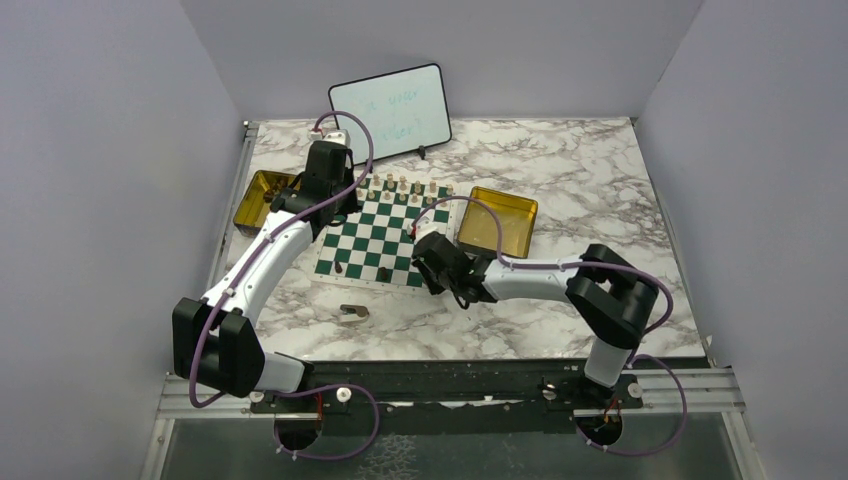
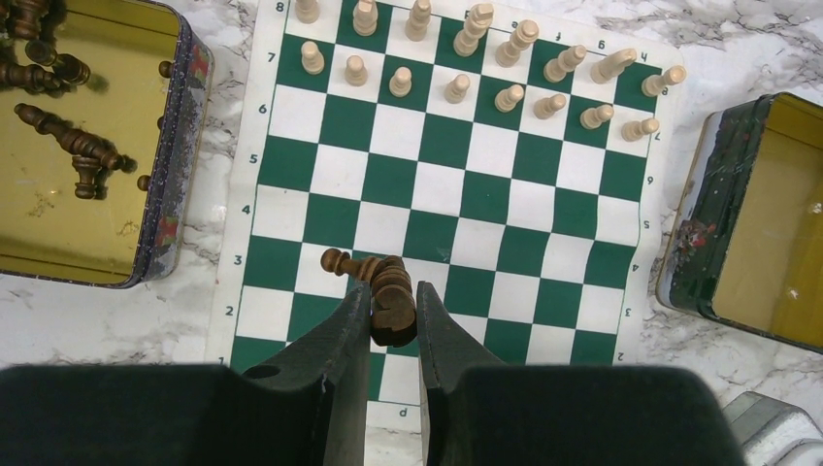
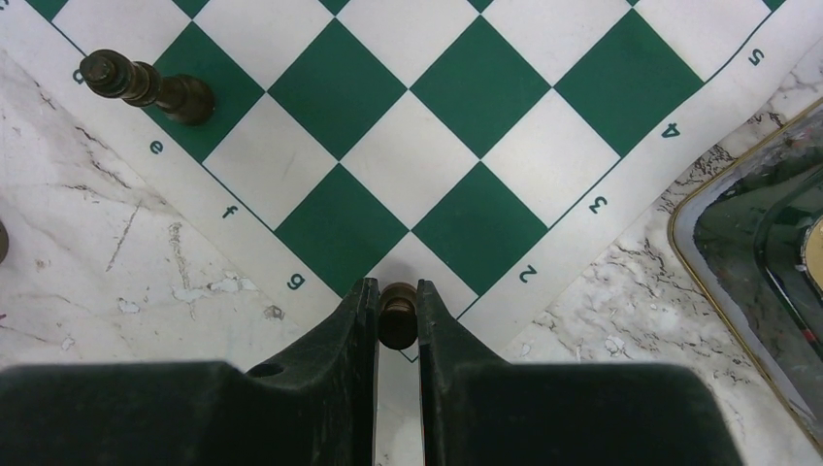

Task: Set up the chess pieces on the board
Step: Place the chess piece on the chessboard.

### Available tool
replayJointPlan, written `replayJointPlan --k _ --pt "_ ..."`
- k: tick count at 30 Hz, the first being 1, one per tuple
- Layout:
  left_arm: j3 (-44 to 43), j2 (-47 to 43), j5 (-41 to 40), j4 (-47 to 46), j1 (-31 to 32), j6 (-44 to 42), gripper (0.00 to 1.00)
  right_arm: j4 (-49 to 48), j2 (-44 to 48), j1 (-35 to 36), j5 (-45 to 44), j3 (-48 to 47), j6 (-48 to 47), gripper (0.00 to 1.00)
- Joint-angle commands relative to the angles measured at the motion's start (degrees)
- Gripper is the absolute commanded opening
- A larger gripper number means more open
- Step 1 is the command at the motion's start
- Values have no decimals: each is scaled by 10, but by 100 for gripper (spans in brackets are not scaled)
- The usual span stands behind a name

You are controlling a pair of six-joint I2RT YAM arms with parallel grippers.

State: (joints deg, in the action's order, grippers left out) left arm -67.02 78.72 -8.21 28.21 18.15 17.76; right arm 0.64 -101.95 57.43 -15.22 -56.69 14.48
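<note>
At the bottom middle of the right wrist view, the right claw (image 3: pixel 398 291) is opening around a small dark chess piece (image 3: pixel 398 316), seen from its round top, so it stands straight up. The white corner square (image 3: pixel 408 260) of the board (image 3: pixel 476 87) lies right under it, so I think it is being set down there. I cannot tell if it touches yet. The left claw (image 2: pixel 393 296) grips another dark piece (image 2: pixel 388 289), tilted toward the upper left.
</note>
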Motion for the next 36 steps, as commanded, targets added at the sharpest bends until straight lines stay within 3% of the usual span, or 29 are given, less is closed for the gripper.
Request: replayJointPlan --k 1,13,24,29,36 --pt "7 -18 3 -18 4 -3 18 34 -16 5 -25 -19 9 21" --pt "8 -19 5 -18 4 -2 18 28 6 5 -10 -30 28 47" --pt "4 -14 40 -18 4 7 18 10 82 5 10 -27 42 58" --pt "-5 -19 97 -18 4 21 18 -67 143 3 37 8 39 59" --pt "-11 -19 220 -16 4 56 18 -276 241 -3 74 122 55 58"
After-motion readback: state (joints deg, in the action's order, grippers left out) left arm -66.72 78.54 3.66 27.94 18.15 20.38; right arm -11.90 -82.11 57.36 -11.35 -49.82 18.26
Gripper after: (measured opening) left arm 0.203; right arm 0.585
